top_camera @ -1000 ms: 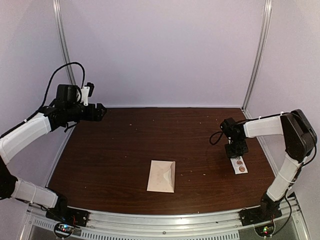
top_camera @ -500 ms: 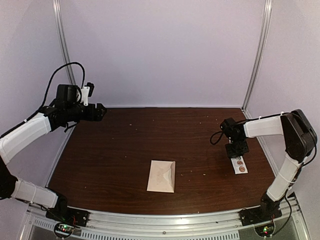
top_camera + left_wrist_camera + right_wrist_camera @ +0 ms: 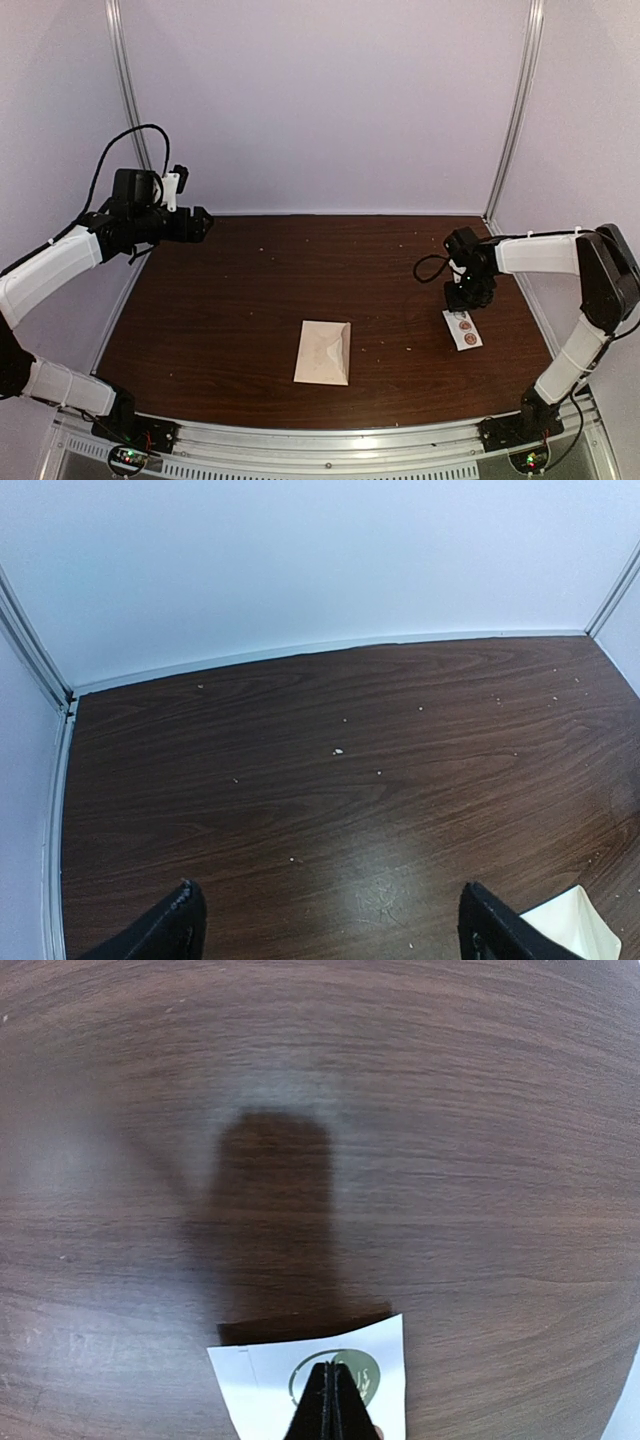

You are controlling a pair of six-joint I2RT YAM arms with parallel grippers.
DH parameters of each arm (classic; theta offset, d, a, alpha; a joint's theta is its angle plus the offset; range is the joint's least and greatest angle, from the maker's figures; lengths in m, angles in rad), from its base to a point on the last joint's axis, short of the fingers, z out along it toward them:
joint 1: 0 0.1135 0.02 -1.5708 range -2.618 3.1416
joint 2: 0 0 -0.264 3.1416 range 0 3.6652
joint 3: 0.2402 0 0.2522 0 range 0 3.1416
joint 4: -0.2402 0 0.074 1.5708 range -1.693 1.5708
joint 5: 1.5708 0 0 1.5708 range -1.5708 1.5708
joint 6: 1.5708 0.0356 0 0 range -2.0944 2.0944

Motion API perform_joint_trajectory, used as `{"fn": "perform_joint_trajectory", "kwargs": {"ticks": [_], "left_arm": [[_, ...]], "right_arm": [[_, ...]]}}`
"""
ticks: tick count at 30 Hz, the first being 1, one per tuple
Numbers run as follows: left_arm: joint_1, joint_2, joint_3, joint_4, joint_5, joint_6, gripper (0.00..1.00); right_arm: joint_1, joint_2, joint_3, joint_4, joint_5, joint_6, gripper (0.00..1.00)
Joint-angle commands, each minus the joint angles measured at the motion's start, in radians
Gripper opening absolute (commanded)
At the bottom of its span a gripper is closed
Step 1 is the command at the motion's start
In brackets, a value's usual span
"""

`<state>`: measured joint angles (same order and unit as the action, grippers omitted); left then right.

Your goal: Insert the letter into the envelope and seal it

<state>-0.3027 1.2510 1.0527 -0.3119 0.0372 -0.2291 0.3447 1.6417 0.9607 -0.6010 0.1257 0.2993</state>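
The small cream-tan envelope (image 3: 323,352) lies flat at the middle front of the table; one corner of it shows in the left wrist view (image 3: 575,935). The letter is in my right gripper. My left gripper (image 3: 200,222) is open and empty, held high over the back left corner (image 3: 330,925). My right gripper (image 3: 462,302) is at the right side, shut on the far end of the letter, a white strip (image 3: 463,330). In the right wrist view the shut gripper (image 3: 333,1400) pinches the strip (image 3: 250,1380) at a green round print (image 3: 362,1372), and that end is raised, casting a shadow.
The dark wooden table (image 3: 240,300) has white walls at the back and sides, with metal posts in the corners. Small white crumbs dot the surface (image 3: 338,751). A metal rail (image 3: 330,440) runs along the near edge.
My right gripper has moved a little left and back, and the letter has shifted left with it. The left arm and the envelope have not moved.
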Motion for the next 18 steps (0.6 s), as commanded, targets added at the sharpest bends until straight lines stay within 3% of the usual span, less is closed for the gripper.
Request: {"fn": "perform_joint_trajectory", "kwargs": {"ticks": [1,7,13,18], "left_arm": [[0.004,-0.012,-0.003,0.045,-0.002,0.01,0.88],[0.004,-0.019,-0.015,0.061,0.055,0.012,0.88],[-0.008,-0.012,-0.055,0.118,0.243,-0.042,0.83],[-0.115,0.005,-0.102,0.196,0.295,-0.162,0.8]], "right_arm": [[0.035,-0.021,0.007,0.038,-0.146,0.009,0.0],[0.104,-0.028,0.017,0.081,-0.256,0.034,0.0],[0.16,-0.03,0.025,0.13,-0.325,0.046,0.0],[0.199,-0.032,0.016,0.182,-0.361,0.053,0.0]]}}
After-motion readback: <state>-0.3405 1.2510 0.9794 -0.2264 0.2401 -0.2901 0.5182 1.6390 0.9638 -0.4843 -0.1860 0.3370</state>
